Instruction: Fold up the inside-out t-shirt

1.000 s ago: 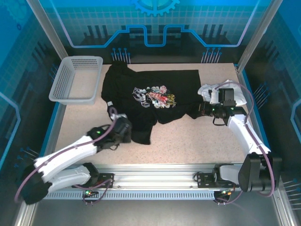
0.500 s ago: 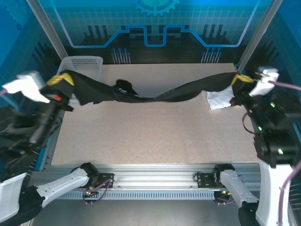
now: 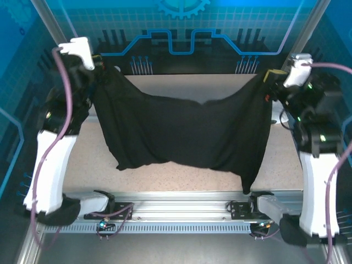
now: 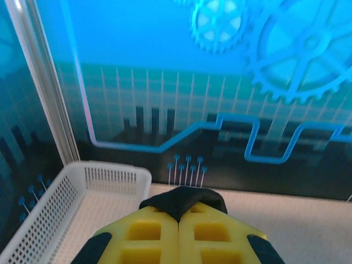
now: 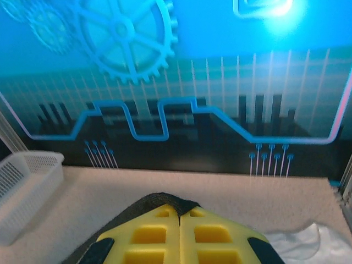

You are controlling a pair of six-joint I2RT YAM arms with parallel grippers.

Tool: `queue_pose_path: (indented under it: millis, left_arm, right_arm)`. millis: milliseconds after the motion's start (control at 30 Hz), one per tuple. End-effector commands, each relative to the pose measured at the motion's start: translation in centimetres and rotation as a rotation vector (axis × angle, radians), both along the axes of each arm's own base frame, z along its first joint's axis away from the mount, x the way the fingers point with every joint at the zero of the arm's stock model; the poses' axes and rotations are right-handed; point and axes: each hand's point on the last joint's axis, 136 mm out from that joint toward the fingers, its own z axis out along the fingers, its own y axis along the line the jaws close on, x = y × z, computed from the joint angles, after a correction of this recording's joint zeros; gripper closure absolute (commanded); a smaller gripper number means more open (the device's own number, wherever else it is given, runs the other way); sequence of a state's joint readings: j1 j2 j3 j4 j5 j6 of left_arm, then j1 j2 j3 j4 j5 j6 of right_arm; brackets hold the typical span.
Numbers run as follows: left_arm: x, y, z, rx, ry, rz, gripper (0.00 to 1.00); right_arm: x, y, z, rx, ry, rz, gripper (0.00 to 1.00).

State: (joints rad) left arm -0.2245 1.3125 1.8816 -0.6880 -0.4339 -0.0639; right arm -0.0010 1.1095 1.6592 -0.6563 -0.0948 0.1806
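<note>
The black t-shirt (image 3: 187, 132) hangs spread like a curtain above the table, its plain black side toward the top camera. My left gripper (image 3: 100, 65) is shut on its upper left corner, raised high at the back left. My right gripper (image 3: 268, 78) is shut on the upper right corner, raised at the back right. In the left wrist view a fold of black cloth (image 4: 184, 201) sticks out between the closed yellow fingers (image 4: 146, 236). The right wrist view shows black cloth (image 5: 162, 201) pinched between its yellow fingers (image 5: 212, 236). The hem sags lowest at the right (image 3: 247, 184).
A white mesh basket (image 4: 71, 198) stands at the table's back left. A white cloth (image 5: 308, 242) lies at the back right, beneath the right gripper. Blue walls and metal posts (image 3: 55, 33) enclose the table (image 3: 181, 181). The rail (image 3: 181, 212) runs along the near edge.
Both arms rose and the shirt went from lying crumpled on the table, through a stretched twisted band, to hanging open between the raised grippers.
</note>
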Motion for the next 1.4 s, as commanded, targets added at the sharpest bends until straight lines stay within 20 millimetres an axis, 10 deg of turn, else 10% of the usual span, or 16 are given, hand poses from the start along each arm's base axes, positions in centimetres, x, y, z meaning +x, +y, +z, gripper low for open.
queue_pose_path:
  millis: [0,133,300,600,800,1033,1200,1367]
  left_arm:
    - [0.6,-0.7,3.7,-0.069,-0.087,-0.074,1.00]
    - [0.1,-1.5,6.7,-0.081,-0.144,-0.123,1.00]
    - [-6.7,-1.2,11.5,-0.125,-0.312,-0.184,1.00]
    - [-23.3,-1.9,17.3,-0.218,-0.639,-0.430,1.00]
    - [-28.3,-0.5,19.7,-0.195,-0.758,-0.411,1.00]
    - [-19.2,1.0,20.3,-0.093,-0.644,-0.202,1.00]
    - [-5.9,-0.2,16.5,-0.025,-0.459,-0.132,1.00]
    - [8.6,-0.2,7.2,-0.031,-0.238,-0.102,1.00]
  right_arm:
    - [1.9,-0.4,1.9,-0.027,-0.073,-0.015,1.00]
    - [2.3,0.1,2.9,-0.029,-0.080,0.018,1.00]
    - [-1.2,0.3,4.9,-0.040,-0.140,0.028,1.00]
    - [-14.2,0.2,9.7,-0.046,-0.333,0.010,1.00]
    - [-20.6,-0.3,13.0,-0.060,-0.460,-0.019,1.00]
    - [-18.2,-1.3,13.7,-0.119,-0.445,-0.082,1.00]
    - [-10.1,-1.9,10.8,-0.163,-0.340,-0.109,1.00]
    - [1.3,-2.2,4.3,-0.180,-0.183,-0.108,1.00]
